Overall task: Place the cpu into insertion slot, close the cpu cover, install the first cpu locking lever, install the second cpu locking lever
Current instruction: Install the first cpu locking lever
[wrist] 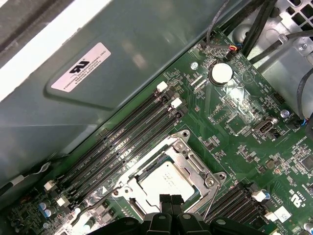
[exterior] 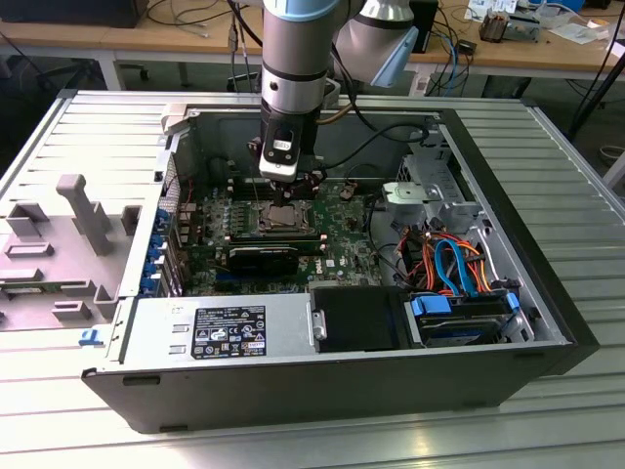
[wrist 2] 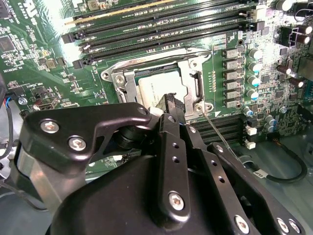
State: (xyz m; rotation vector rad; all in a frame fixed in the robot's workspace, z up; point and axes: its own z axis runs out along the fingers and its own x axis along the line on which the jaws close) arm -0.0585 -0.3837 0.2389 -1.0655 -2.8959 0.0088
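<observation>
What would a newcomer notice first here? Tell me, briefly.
The grey arm plunging into the open computer case stands out in the exterior view. In the first wrist view, the silver cpu gleams on the green board, framed by the cpu cover, with the black pincer poised at its edge.
</observation>
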